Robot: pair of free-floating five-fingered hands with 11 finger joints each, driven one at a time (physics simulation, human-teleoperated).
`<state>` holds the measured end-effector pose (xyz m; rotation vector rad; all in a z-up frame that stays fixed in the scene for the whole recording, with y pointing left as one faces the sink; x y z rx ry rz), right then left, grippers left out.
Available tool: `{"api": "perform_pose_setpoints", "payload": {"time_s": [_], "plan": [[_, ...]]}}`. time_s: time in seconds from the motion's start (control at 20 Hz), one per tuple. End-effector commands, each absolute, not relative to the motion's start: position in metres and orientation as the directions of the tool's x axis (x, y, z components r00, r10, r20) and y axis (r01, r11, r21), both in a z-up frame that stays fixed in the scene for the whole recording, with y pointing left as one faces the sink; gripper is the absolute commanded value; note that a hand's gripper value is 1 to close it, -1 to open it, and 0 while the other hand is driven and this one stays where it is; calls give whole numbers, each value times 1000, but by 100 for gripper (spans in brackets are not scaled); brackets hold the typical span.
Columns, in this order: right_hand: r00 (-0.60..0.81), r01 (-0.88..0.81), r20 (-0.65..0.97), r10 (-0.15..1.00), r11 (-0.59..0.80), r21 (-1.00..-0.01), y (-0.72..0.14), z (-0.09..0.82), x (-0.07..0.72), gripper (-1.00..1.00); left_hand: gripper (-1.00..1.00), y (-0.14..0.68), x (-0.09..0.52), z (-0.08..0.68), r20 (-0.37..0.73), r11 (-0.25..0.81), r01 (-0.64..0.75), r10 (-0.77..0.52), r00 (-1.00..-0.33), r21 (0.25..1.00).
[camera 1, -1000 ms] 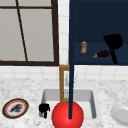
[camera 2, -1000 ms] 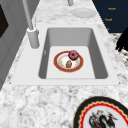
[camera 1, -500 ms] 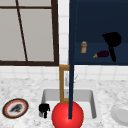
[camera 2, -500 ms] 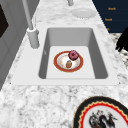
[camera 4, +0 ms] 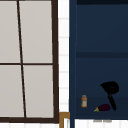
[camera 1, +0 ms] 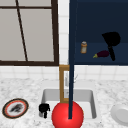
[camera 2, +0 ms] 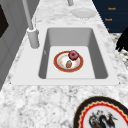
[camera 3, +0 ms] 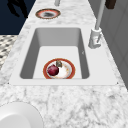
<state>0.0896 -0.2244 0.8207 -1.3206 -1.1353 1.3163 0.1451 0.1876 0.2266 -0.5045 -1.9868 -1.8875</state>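
Two free-floating hands, no arms or body attached. Both uniformly matt black, human-like in outline.

Left hand (camera 1: 44, 108): small dark shape in the front view, rounded blocky palm mass with short stubby projections below; no markings, seams or cables discernible.

Right hand (camera 1: 111, 40): larger black silhouette in the front view, broad rounded palm with one long slim dark extension tapering downward. Same flat black in the upper view (camera 4: 110, 88), no colour accents, screws or labels.

A hand (camera 2: 123, 41) at the left side view's edge: black, finger-like prongs. Another (camera 3: 18, 7) in the right side view: black, slender prongs.
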Motion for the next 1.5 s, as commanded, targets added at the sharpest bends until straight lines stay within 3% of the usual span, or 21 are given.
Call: {"api": "perform_pose_setpoints", "payload": {"time_s": [0.0,0.3,1.45], "plan": [[-12,-76,-148,989,-149,-986,-227,804,69,-100,0,188,145,227,486,47,486,15,-874,873],[-13,-96,-156,988,-156,-983,-225,792,31,-100,0,188,145,227,486,47,486,15,-874,873],[-13,-124,-110,994,-110,-986,-227,772,93,-100,0,188,145,227,486,47,486,15,-874,873]]}}
